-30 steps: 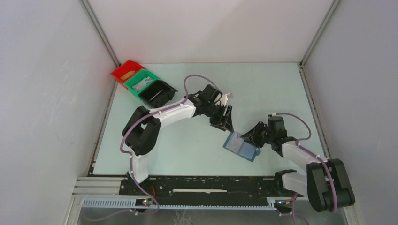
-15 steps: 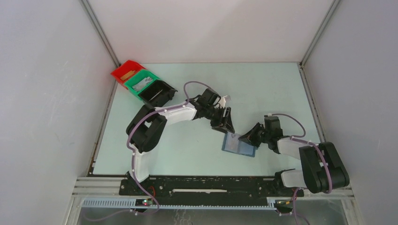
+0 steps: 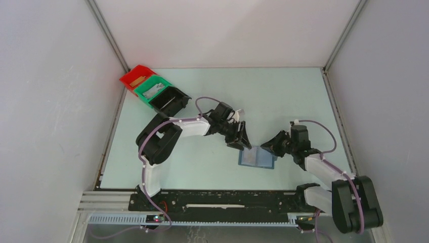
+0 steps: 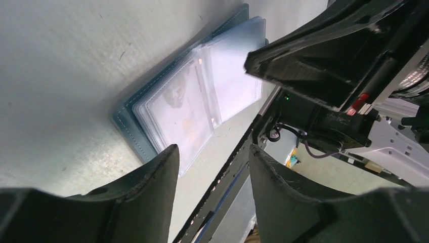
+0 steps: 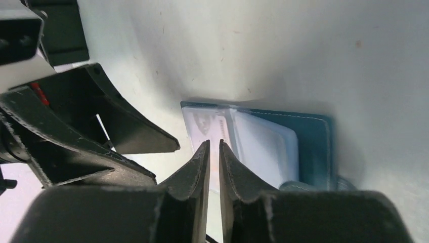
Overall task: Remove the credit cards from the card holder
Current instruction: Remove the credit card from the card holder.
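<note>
Nearest me, the right gripper (image 5: 211,144) is sitting at the card holder (image 3: 257,158). Its fingers are drawn almost together, leaving only a slit, and I am seeing nothing between them. The holder is lying spread open on the table (image 3: 283,96), between the two arms. Its clear sleeves (image 5: 263,142) are fanning up slightly, and the credit cards (image 4: 179,114) are showing through them, not yet out.

Just beyond, the left gripper (image 4: 212,152) is hovering over the holder's far edge with its fingers well apart, framing the top sleeve.

I am worrying about three things. The left fingers could be closing on sleeve plastic as well as card, so the whole holder would be lifting with the pull. The right fingertips may be resting on too little of the holder to pin it, letting it slide or fold shut. The two claws are also working very near each other and could be colliding.

Farther off, at the far left, the red bin (image 3: 135,76), green bin (image 3: 152,87) and black bin (image 3: 172,100) are standing in a row.

As for writing, I am making out only a faint picture and an orange mark on the top card; nothing is legible.
</note>
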`<state>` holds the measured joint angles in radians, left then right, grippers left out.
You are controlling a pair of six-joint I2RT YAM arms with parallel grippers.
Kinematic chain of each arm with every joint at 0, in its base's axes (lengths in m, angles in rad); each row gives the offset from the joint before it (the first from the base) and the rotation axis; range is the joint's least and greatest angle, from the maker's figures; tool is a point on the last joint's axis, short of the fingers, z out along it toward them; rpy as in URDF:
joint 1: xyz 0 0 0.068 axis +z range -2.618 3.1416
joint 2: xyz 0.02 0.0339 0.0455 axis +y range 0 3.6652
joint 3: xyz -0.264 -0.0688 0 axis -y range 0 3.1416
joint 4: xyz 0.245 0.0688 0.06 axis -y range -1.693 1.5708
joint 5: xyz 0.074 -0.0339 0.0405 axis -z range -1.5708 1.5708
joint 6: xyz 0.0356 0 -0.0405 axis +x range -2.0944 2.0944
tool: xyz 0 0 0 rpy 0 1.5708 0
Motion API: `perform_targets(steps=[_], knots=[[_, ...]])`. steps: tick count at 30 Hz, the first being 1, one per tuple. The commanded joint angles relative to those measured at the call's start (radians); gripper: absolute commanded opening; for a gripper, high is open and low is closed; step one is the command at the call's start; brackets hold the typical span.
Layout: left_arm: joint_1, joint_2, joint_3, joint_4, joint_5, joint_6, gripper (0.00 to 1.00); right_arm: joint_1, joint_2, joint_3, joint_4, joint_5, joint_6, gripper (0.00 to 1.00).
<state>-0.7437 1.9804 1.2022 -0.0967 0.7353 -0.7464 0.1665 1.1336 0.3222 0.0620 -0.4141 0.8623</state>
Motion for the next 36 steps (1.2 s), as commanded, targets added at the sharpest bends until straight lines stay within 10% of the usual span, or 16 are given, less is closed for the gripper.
perform_targets(steps=[1, 36], knots=[[-0.007, -0.018, -0.023, 0.059, 0.010, -0.041, 0.59, -0.054, -0.077, -0.022, -0.123, 0.016, -0.071, 0.20], [-0.066, 0.051, 0.125, -0.102, -0.019, 0.036, 0.61, -0.093, -0.077, -0.092, -0.113, -0.005, -0.080, 0.21]])
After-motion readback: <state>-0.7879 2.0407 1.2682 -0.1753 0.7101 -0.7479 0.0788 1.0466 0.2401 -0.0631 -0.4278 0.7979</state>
